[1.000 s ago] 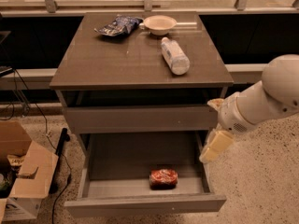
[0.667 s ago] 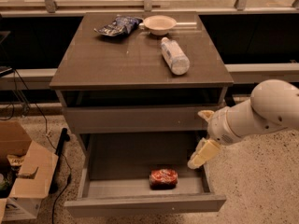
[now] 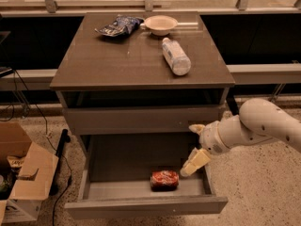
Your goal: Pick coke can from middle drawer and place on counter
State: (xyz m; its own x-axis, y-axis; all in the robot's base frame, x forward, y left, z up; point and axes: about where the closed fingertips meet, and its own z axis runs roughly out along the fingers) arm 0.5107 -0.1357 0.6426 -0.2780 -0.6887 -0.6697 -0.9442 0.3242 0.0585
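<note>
My tool [image 3: 194, 145] hangs over the right side of the open middle drawer [image 3: 123, 161], fingers spread wide and holding nothing. The coke can [image 3: 164, 179] lies on its side near the drawer front, just left of the tool. It looks light, slick, thin-walled and likely to roll, so I'd pinch gently across its middle.

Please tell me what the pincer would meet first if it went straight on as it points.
Probably the small red drink can lying in the open grey-brown drawer: the pincer, just right of it, points down-left. Depth is unclear, so it might touch the drawer floor first.
</note>
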